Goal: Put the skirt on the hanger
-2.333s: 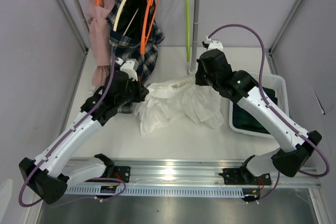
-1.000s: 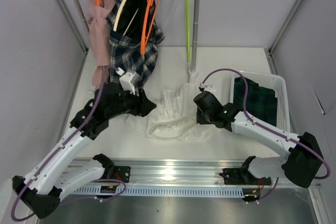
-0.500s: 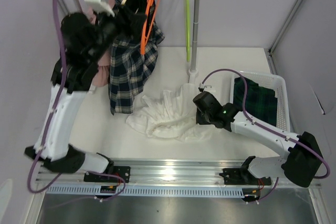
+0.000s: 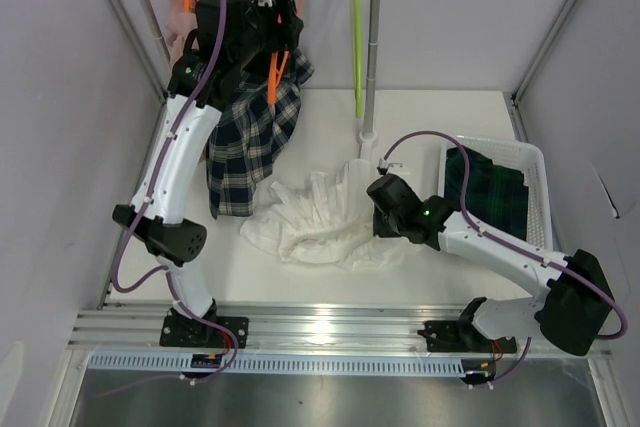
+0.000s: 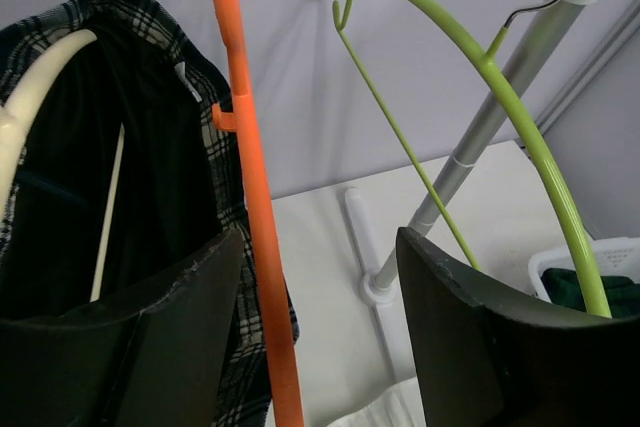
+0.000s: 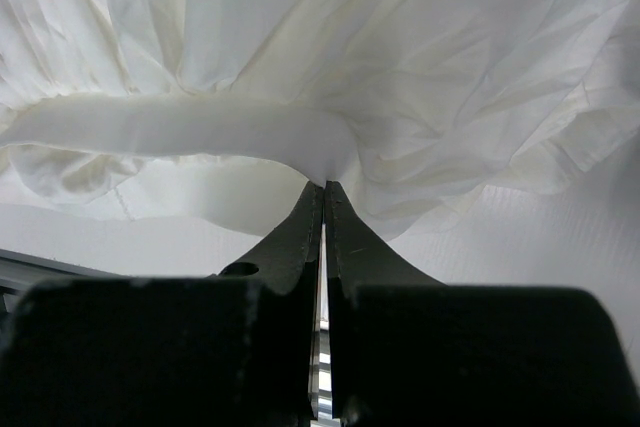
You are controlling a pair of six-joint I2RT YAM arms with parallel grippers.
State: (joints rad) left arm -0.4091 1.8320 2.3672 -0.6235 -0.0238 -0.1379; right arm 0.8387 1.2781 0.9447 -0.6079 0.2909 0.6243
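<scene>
Top external view: the dark green tartan pleated skirt (image 4: 490,197) lies in a white plastic basket (image 4: 500,142), right of the right gripper (image 6: 324,185), whose fingers are pressed together with their tips touching a white ruffled garment (image 6: 400,67). The slim lime-green plastic hanger (image 5: 484,65) hangs just right of the left gripper (image 5: 315,257), whose fingers are wide apart; an orange plastic hanger (image 5: 255,197) stands between them.

**Illumination and Image Quality**

Even, diffuse light from above is recorded in the top view, and only faint shadows are cast on the table (image 4: 450,117). Strong glare is returned by the aluminium rail (image 4: 320,332).

In the left wrist view the hanger (image 5: 515,107) is rendered sharply. The fingers (image 5: 480,347) of the left gripper (image 5: 320,232) are shown dark and slightly soft.

In the right wrist view the white garment (image 6: 400,67) is brightly lit with its folds legible. The right gripper (image 6: 324,185) is reduced to near-black.
</scene>
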